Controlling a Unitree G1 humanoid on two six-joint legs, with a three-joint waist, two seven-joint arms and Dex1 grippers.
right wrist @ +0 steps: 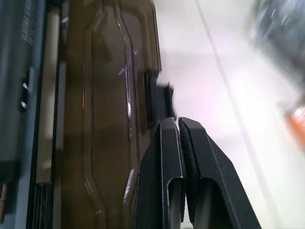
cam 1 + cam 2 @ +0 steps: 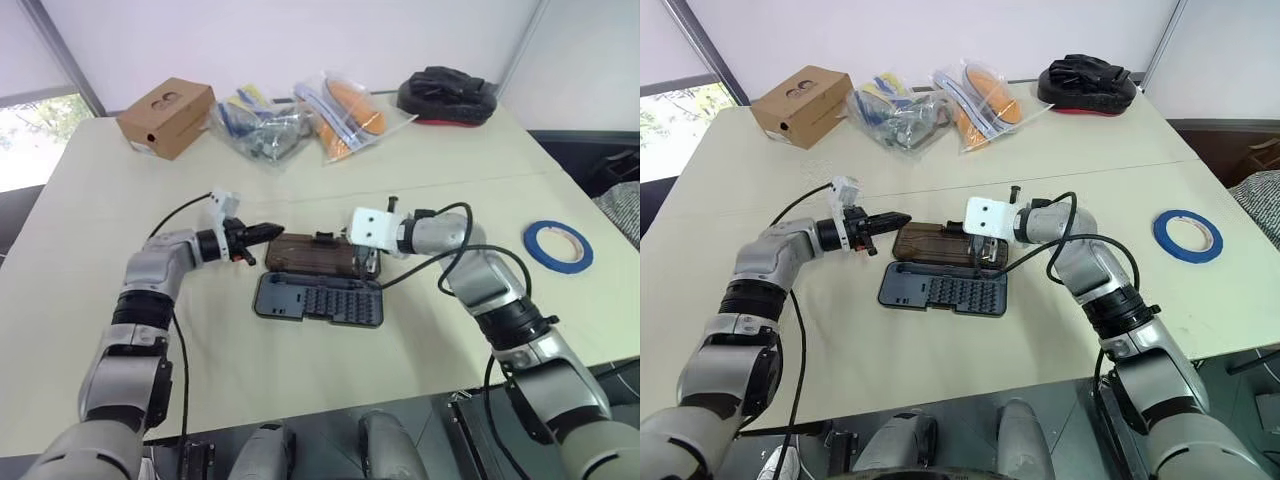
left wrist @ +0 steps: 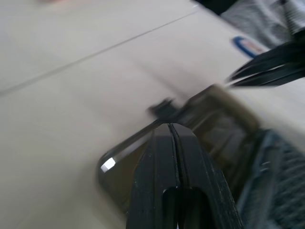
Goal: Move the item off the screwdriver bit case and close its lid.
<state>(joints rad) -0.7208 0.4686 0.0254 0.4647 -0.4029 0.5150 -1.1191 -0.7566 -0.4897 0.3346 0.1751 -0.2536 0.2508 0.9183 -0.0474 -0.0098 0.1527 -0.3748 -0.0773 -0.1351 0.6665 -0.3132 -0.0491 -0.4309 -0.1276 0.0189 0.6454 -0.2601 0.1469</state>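
The screwdriver bit case lies open at the table's middle. Its dark grey base (image 2: 320,298) with rows of bits is nearest me, and the translucent brown lid (image 2: 312,253) lies flat behind it. My left gripper (image 2: 272,231) is shut, its tips just above the lid's left end (image 3: 209,119). My right gripper (image 2: 371,262) is shut too, pointing mostly sideways to the left, its tips above the lid's back edge, close to the black latch on the lid's edge (image 1: 159,98). Neither gripper holds anything. Nothing rests on the base or the lid.
At the back of the table are a cardboard box (image 2: 167,116), clear plastic bags of parts (image 2: 265,128) and orange items (image 2: 345,115), and a black pad (image 2: 447,95). A blue tape roll (image 2: 558,244) lies at the right.
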